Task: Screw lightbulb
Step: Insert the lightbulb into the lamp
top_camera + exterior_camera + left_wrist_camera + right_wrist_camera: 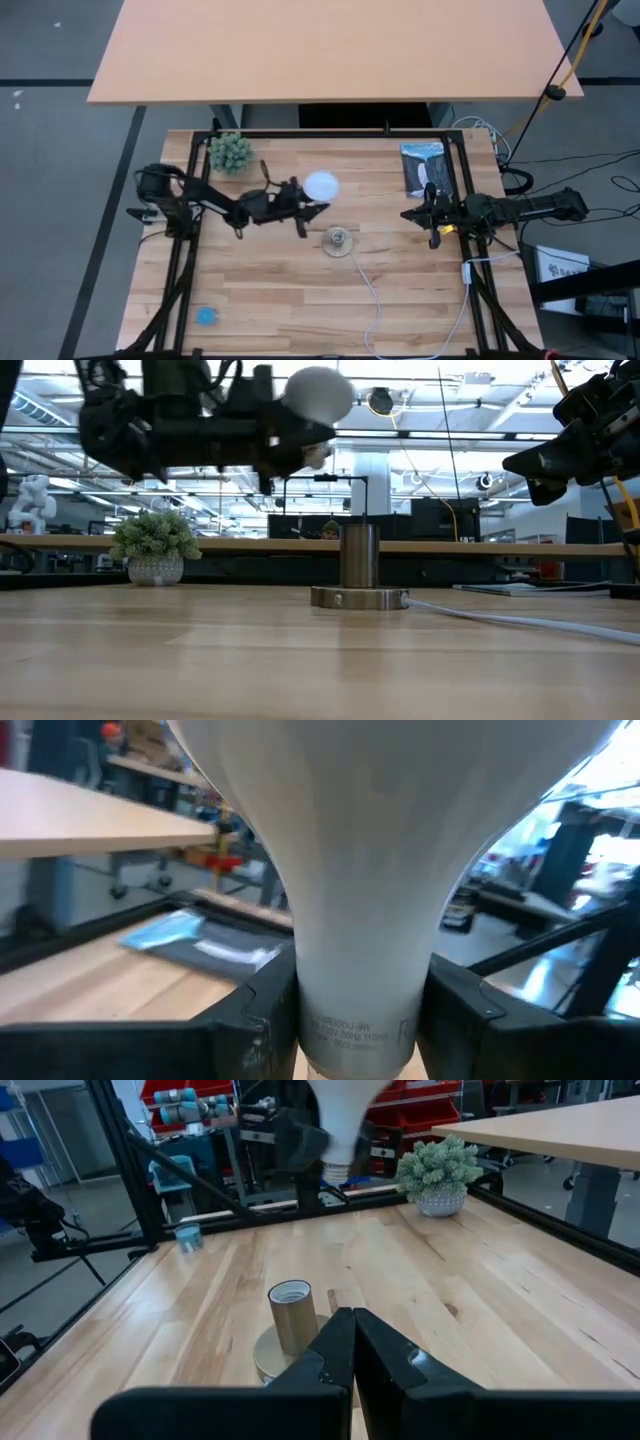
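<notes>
Small grey print is showing on the narrow neck of the lightbulb (357, 950) in the left wrist view, just above its base, but the characters are too faint to read. The title "YELLOWSTONE" is showing legibly on the book in the high view.

— What am I looking at for finishes?

— I see a pale, smooth wooden plank table (270, 290) with a soft sheen. The round white frosted lightbulb (321, 185) looks matt, its neck smooth with faint grey print. The black left gripper (357, 1020) clamping that neck looks like dull plastic.

— And the socket?

— I read the upright cylindrical socket (359, 555) as brushed metal on a flat shiny round base, with a smooth white cord (372, 300). The dark right gripper (353, 1342) looks matt, fingers pressed together.
</notes>
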Tool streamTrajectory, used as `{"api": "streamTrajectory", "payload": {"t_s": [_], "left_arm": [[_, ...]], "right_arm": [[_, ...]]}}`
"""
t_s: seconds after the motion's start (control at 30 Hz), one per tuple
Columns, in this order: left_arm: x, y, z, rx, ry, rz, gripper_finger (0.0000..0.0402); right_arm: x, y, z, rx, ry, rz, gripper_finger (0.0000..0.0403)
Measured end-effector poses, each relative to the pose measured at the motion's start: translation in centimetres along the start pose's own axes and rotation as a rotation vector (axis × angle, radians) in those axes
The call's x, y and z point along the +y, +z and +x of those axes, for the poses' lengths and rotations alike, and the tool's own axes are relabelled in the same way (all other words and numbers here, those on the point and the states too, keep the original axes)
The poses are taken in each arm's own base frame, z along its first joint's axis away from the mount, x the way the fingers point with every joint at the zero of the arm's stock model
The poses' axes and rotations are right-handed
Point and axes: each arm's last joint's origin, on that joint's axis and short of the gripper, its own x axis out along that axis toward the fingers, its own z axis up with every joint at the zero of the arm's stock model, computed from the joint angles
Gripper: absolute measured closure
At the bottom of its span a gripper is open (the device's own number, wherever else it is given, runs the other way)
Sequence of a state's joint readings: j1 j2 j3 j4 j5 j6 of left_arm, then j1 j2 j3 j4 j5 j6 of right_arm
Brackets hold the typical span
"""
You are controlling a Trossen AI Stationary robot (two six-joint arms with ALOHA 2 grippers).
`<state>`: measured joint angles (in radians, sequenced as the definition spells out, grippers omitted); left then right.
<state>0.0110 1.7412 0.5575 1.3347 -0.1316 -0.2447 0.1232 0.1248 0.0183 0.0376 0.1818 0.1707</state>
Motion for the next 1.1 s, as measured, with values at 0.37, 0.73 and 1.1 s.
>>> {"api": "streamTrajectory", "payload": {"t_s": [0.37, 0.73, 1.1], "left_arm": [[-1.5, -1.3, 3.4, -0.003, -0.036, 0.039, 0.0246], [-1.7, -1.1, 3.8, -0.004, -0.058, 0.116, 0.0246], [-1.4, -1.8, 3.8, 0.061, -0.043, 0.179, 0.0246]], "right_arm": [[0.0, 0.0, 0.0, 0.004, -0.001, -0.001, 0.0403], [0.0, -0.1, 0.1, 0.008, -0.001, -0.001, 0.0403], [0.0, 0.6, 0.1, -0.071, -0.027, 0.007, 0.0403]]}}
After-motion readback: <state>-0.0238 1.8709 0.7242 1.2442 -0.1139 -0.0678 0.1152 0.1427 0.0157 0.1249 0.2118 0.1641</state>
